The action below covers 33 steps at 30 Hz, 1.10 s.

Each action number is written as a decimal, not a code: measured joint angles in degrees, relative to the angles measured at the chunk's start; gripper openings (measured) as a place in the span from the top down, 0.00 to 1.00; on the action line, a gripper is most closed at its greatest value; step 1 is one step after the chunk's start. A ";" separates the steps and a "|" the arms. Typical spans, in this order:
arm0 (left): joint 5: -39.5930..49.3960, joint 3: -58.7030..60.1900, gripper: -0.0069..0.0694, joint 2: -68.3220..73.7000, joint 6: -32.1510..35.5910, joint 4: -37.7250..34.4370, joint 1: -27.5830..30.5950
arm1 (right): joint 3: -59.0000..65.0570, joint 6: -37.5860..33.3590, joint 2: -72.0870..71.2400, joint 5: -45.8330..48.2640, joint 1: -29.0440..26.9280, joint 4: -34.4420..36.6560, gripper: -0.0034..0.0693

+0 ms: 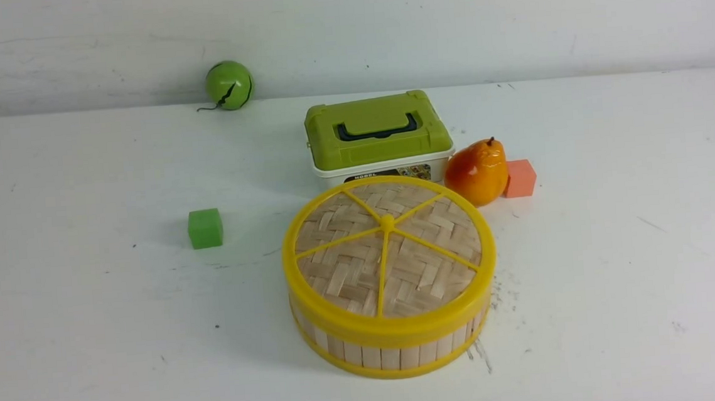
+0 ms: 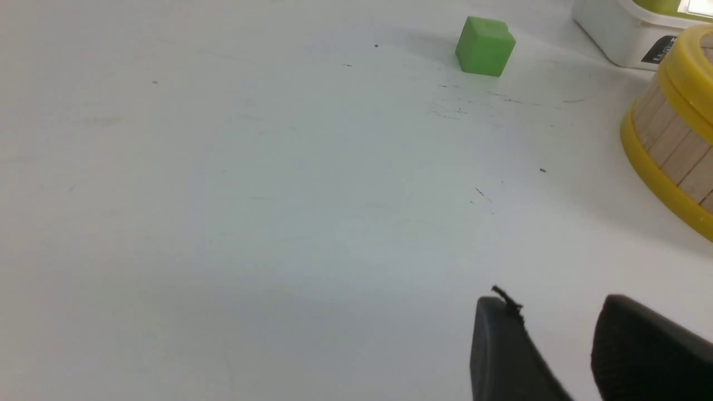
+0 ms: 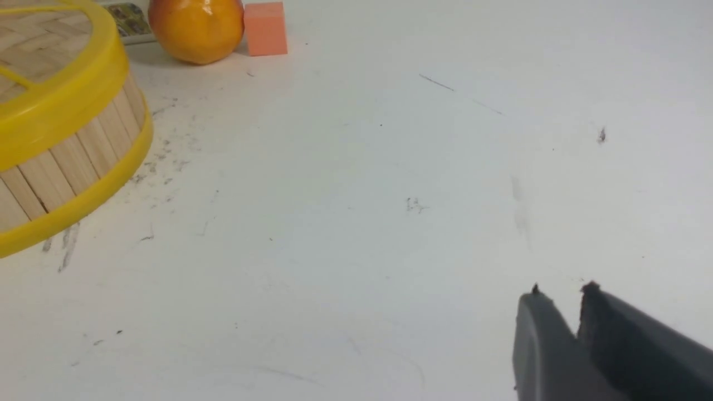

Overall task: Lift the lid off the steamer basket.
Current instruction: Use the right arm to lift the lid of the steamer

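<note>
The lid (image 1: pixel 388 248), a woven bamboo disc with a yellow rim and yellow spokes, sits closed on the steamer basket (image 1: pixel 393 354) at the table's front middle. Neither gripper shows in the front view. In the left wrist view my left gripper (image 2: pixel 554 303) is open and empty above bare table, with the basket (image 2: pixel 668 145) and the lid's rim (image 2: pixel 690 72) some way off. In the right wrist view my right gripper (image 3: pixel 562 294) is slightly open and empty above bare table, far from the basket (image 3: pixel 72 161) and lid (image 3: pixel 61 100).
A white box with a green lid (image 1: pixel 378 130) stands right behind the basket. An orange pear (image 1: pixel 477 173) and a pink cube (image 1: pixel 519 178) lie at its back right. A green cube (image 1: pixel 205 228) lies to its left. A green ball (image 1: pixel 229 85) rests by the back wall.
</note>
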 joint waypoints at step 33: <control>0.00 0.00 0.60 0.00 0.00 0.00 0.00 | -16.64 -3.28 7.89 7.09 0.00 32.08 0.83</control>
